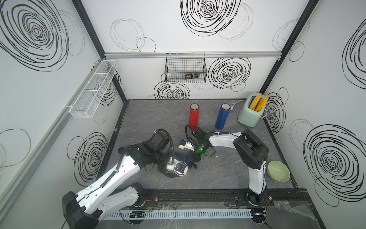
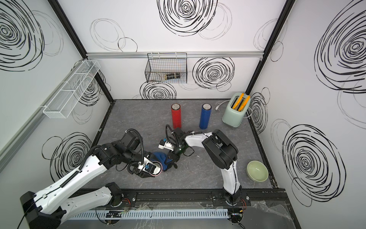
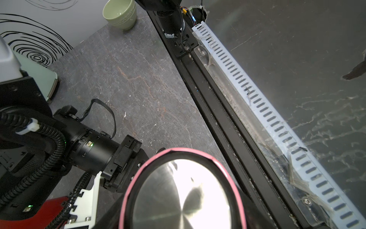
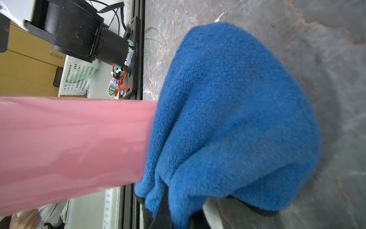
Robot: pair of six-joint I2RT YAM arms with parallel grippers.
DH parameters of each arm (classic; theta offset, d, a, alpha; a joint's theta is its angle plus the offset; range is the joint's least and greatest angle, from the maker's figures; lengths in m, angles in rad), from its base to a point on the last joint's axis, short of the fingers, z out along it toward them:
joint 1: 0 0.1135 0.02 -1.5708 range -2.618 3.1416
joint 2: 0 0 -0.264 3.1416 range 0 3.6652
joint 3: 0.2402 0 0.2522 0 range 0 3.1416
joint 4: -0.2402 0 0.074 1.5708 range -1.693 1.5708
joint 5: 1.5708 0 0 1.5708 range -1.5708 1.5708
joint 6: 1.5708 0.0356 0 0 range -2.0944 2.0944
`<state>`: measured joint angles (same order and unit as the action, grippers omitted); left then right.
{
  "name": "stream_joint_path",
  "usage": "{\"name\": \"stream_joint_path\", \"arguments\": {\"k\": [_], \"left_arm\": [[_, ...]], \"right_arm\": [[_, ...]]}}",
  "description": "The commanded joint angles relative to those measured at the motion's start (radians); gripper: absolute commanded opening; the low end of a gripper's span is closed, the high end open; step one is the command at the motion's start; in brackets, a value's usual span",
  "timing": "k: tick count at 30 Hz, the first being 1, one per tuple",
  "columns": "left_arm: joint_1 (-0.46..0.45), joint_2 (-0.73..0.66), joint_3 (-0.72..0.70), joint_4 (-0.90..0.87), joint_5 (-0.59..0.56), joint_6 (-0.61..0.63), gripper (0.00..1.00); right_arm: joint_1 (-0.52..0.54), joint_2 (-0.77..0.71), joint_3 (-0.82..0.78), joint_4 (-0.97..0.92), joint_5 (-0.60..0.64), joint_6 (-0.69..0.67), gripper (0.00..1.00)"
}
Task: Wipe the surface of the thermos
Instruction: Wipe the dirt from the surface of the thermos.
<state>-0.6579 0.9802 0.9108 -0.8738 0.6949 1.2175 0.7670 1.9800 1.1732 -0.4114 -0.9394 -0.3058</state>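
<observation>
Wiping looks to be in hand. The left gripper (image 2: 152, 171) clamps the pink thermos (image 4: 69, 142), which stands roughly upright between its fingers. The thermos's far end reaches to the right gripper (image 2: 169, 161), closed on a blue cloth (image 4: 233, 119) draped over that end. The next move probably calls for drawing the cloth along the body. The thermos looks glossy pink, with a shiny steel end.

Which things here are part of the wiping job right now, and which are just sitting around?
In use:
- pink thermos
- blue cloth, draped over the thermos's end

Lying about:
- red thermos
- blue thermos
- toaster
- green bowl
- black wire basket
- white mesh basket
</observation>
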Motion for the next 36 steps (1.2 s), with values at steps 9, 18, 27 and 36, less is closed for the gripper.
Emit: {"name": "stream_joint_path", "arguments": {"k": [9, 18, 27, 36], "left_arm": [[0.101, -0.077, -0.057, 0.469, 0.099, -0.256, 0.00], [0.135, -0.058, -0.085, 0.591, 0.033, -0.646, 0.00], [0.106, -0.097, -0.152, 0.701, -0.110, -0.868, 0.00], [0.034, -0.106, -0.211, 0.732, -0.280, -1.008, 0.00]], "right_arm": [[0.008, -0.241, 0.085, -0.094, 0.132, 0.107, 0.00], [-0.051, -0.388, 0.050, -0.051, 0.221, 0.227, 0.00], [-0.087, -0.454, 0.025, -0.066, 0.253, 0.237, 0.00], [-0.125, -0.483, -0.002, -0.078, 0.333, 0.257, 0.00]]}}
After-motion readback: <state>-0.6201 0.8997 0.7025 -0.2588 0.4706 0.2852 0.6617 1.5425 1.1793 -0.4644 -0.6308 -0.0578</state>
